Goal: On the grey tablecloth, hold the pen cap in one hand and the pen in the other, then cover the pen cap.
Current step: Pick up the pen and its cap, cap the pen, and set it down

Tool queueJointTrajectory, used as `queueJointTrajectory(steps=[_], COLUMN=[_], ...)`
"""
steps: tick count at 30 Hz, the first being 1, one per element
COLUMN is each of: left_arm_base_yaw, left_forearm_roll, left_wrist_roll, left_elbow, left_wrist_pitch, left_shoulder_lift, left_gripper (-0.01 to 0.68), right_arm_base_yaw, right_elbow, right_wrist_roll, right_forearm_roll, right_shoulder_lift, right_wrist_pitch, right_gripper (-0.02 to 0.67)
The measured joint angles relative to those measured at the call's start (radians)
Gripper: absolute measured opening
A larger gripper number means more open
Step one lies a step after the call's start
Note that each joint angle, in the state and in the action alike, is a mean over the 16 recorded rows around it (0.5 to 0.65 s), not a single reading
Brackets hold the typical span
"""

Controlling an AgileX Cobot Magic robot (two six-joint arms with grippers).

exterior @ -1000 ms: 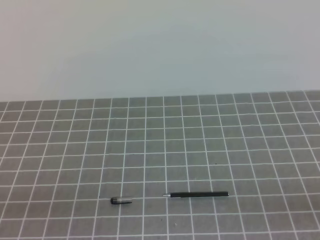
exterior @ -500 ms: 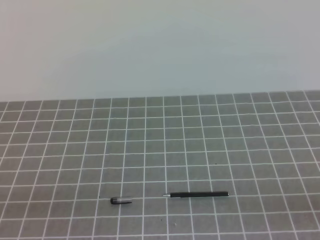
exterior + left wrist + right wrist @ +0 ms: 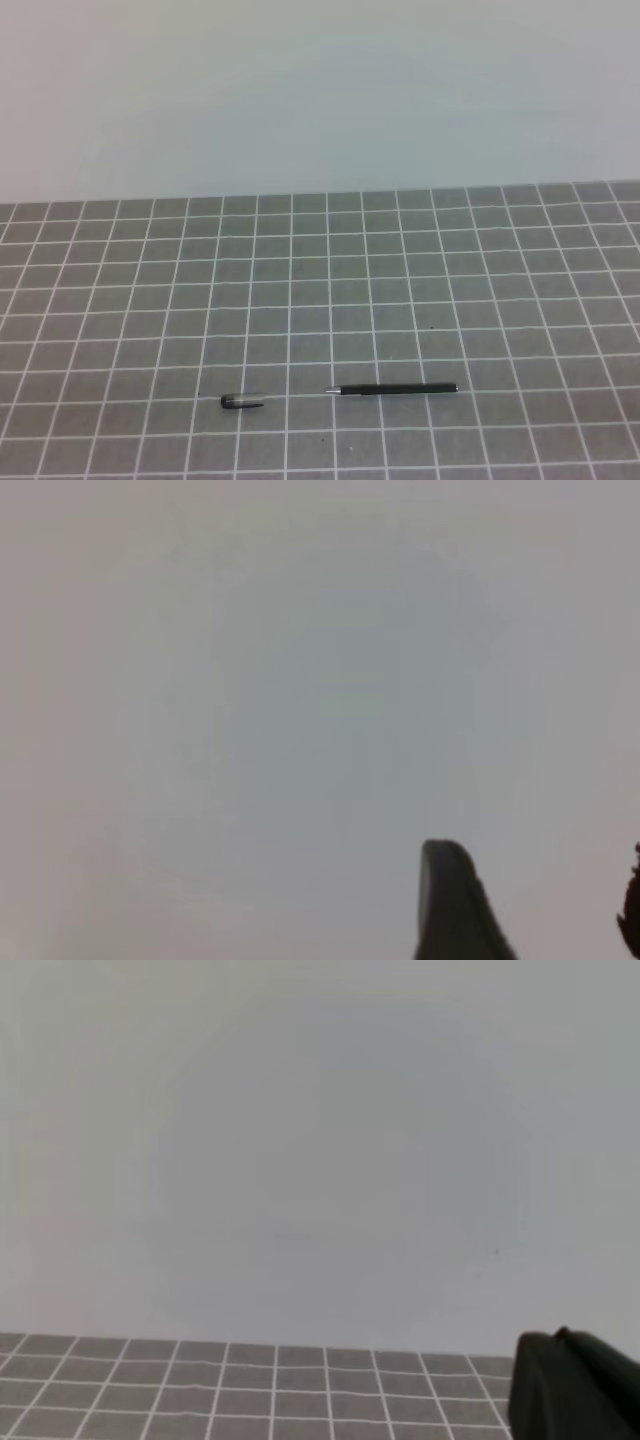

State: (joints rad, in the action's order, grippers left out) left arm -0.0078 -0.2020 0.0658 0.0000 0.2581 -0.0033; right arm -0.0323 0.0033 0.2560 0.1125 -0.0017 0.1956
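Near the front edge of the grey tablecloth (image 3: 400,290) the pen (image 3: 392,389) lies flat, silver tip toward the pen cap (image 3: 240,402) lying apart on its left. Neither is held: the left pincer (image 3: 540,910) shows two dark fingers standing apart, while the right pincer (image 3: 575,1385) is closed.

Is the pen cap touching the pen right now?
Apart. The exterior high view shows the pen cap lying left of the pen, with bare grey tablecloth between them.
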Motion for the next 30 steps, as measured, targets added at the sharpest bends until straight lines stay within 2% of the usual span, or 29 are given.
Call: queueJointTrajectory(steps=[15, 20, 30], left_arm_base_yaw=[0.000, 0.000, 0.000], left_forearm_roll=[0.009, 0.026, 0.083], left_wrist_roll=[0.038, 0.033, -0.013], left_elbow=[-0.007, -0.054, -0.215], left_wrist_pitch=[-0.063, -0.117, -0.262], left_shoulder_lift=[0.000, 0.001, 0.002], left_gripper=[0.027, 0.004, 0.001], right_arm_base_yaw=[0.000, 0.000, 0.000], right_elbow=[0.000, 0.000, 0.000], right_wrist_roll=[0.000, 0.000, -0.017], right_forearm_roll=[0.000, 0.001, 0.019], right_shoulder_lift=[0.000, 0.000, 0.000], right_wrist_pitch=[-0.033, -0.064, -0.105], right_gripper=[0.004, 0.004, 0.004])
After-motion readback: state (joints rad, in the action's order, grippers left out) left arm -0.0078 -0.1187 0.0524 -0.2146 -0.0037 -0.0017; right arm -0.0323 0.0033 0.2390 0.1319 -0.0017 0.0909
